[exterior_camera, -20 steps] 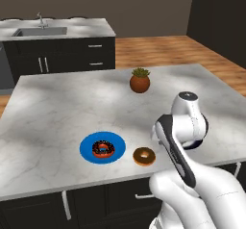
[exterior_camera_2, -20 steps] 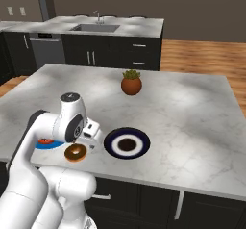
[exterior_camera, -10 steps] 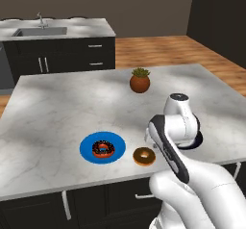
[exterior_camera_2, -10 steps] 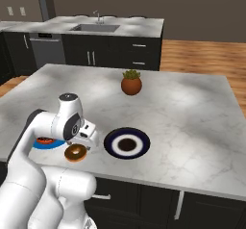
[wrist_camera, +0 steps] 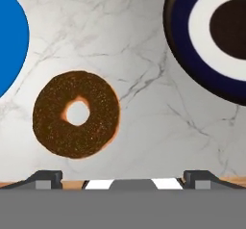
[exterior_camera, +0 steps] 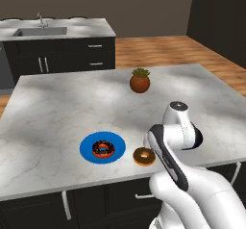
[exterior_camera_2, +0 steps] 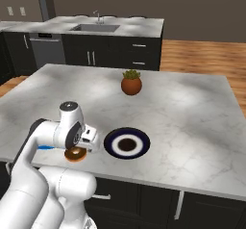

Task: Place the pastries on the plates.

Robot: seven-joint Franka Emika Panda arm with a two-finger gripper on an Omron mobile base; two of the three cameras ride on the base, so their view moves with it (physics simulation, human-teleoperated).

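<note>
One brown-glazed donut (wrist_camera: 76, 114) was seen lying on the marble counter (wrist_camera: 144, 117) between the blue plate (wrist_camera: 9, 45) and the navy plate (wrist_camera: 216, 40), below and left of the gripper (wrist_camera: 123, 177), whose jaws were spread wide and empty. The chocolate donut (exterior_camera: 103, 149) was seated on the blue plate.

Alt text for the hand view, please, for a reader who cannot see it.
Looking straight down at a marble counter, a brown-glazed donut lies flat between the edge of a bright blue plate on the left and a navy plate with a white ring at upper right. The open gripper's dark fingertips show at the bottom.
</note>
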